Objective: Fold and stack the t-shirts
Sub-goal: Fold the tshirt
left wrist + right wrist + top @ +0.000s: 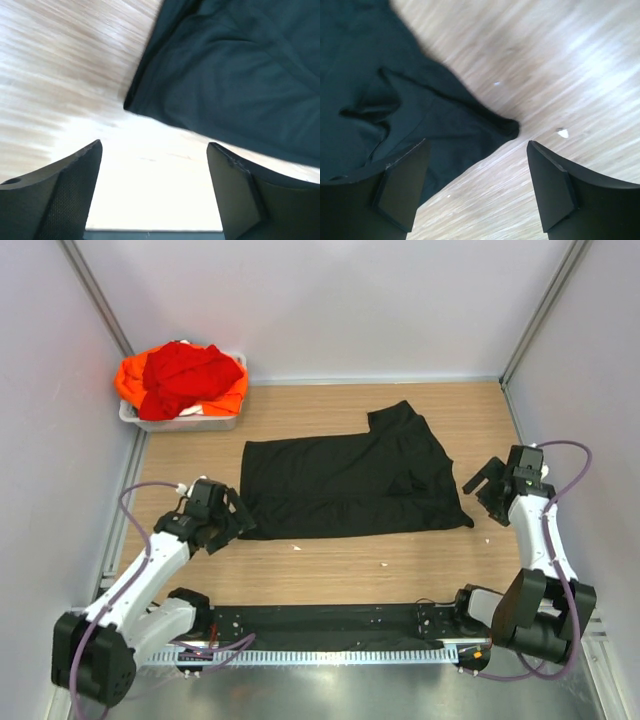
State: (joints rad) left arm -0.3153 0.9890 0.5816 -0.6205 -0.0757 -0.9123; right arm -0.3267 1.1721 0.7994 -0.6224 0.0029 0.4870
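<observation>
The black t-shirt [345,480] lies spread on the wooden table, folded roughly in half, a sleeve pointing to the back. The red t-shirt [183,375] and the orange t-shirt [132,383] are heaped in the white tub [180,421] at the back left. My left gripper [231,522] is open and empty just off the black shirt's near-left corner [131,102]. My right gripper [481,484] is open and empty just right of the shirt's near-right corner [507,126]. Neither gripper touches the cloth.
Grey walls close the table on the left, back and right. A black strip with a cable chain [330,625] runs along the near edge between the arm bases. Small white specks [563,133] lie on the wood near the shirt.
</observation>
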